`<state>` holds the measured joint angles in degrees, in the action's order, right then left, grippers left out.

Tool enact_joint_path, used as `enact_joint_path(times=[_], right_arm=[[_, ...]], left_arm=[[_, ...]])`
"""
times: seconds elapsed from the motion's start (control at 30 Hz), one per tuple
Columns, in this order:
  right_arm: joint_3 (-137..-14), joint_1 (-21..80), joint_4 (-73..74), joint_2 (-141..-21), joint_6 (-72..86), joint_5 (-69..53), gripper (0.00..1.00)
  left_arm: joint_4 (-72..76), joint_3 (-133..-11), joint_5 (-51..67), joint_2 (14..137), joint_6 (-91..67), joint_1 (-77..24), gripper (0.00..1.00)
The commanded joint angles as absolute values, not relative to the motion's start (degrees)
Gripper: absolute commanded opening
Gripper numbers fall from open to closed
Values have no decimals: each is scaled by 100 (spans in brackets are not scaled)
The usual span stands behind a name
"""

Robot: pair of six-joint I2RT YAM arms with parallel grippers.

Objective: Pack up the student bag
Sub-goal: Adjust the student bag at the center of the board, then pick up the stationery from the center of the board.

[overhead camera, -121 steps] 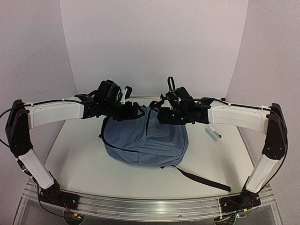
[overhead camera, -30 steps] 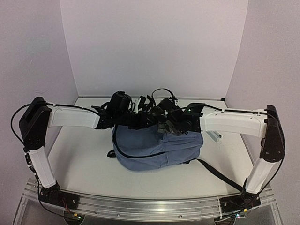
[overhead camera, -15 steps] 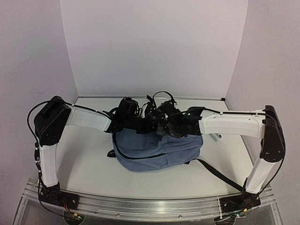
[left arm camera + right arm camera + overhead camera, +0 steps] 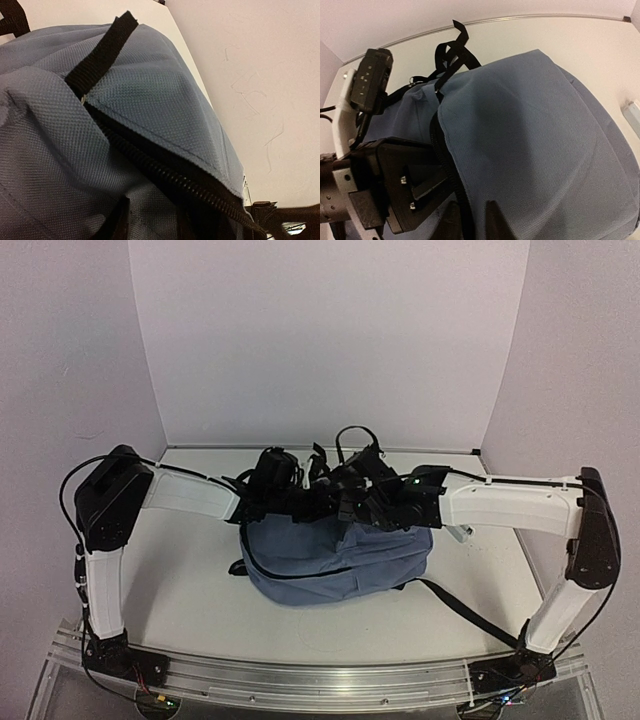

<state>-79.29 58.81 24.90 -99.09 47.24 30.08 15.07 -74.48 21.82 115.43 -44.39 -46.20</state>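
A white table (image 4: pixel 180 580) fills my overhead view, boxed in by pale lilac walls (image 4: pixel 320 340) on three sides, with a metal rail (image 4: pixel 300 680) along the near edge.

The backpack (image 4: pixel 330 560), slate-blue, sits at the middle of the table. Its top points toward the back wall, and one black strap (image 4: pixel 465 612) trails off toward the near right.

The left arm (image 4: pixel 190 495) rises from its base, bends at a high elbow and reaches across to the bag's top left. The right arm (image 4: pixel 510 502) mirrors it from the other side. Both wrists meet over the bag's upper edge, close together among the black loops and handles.

On the right wrist camera, the right gripper (image 4: pixel 470 222) has its fingers a little apart, and the bag's black zipper (image 4: pixel 451 180) edge runs by them. The other arm's black wrist body sits just to the left there.

On the left wrist camera, the left gripper (image 4: pixel 149 227) shows only as blurred dark shapes at the bottom, pressed against blue cloth. I cannot tell whether it is gripping.

Counted: two arms, two grippers and one backpack. There is also one small pale object (image 4: pixel 458 532), lying on the table just beside the bag's right side.
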Motion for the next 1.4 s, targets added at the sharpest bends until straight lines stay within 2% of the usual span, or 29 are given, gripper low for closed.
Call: enact_joint_path(times=[0.0,0.1,0.23,0.43,0.53,0.7,0.83,1.2,1.37], right_arm=[[-7808,5854,2470,-9219,4424,3150,50],[-7611,5533,2639,-8870,4300,2979,64],[-7193,4730,2685,-8500,3851,2424,82],[-6610,3067,2661,-8588,2799,1365,98],[-6377,2265,2570,-8950,2263,956,98],[-6268,1285,2378,-9591,1723,423,98],[-6359,987,2214,-10007,1538,257,98],[-6464,865,1868,-10645,1088,-172,98],[-6430,875,1854,-10713,1071,-210,87]], left_arm=[[885,-6994,1561,10979,-4255,-4491,38],[687,-6689,1310,10357,-4134,-4489,51],[-331,-6504,835,9728,-4138,-4390,64],[-902,-5983,729,8952,-4134,-4087,80],[-892,-5640,751,8492,-4158,-3923,87],[-1006,-5229,702,7815,-4292,-3611,93],[-1190,-5127,570,7518,-4234,-3556,97],[-1373,-5107,573,7343,-4190,-3529,97],[-1334,-5079,626,7425,-4232,-3527,97]])
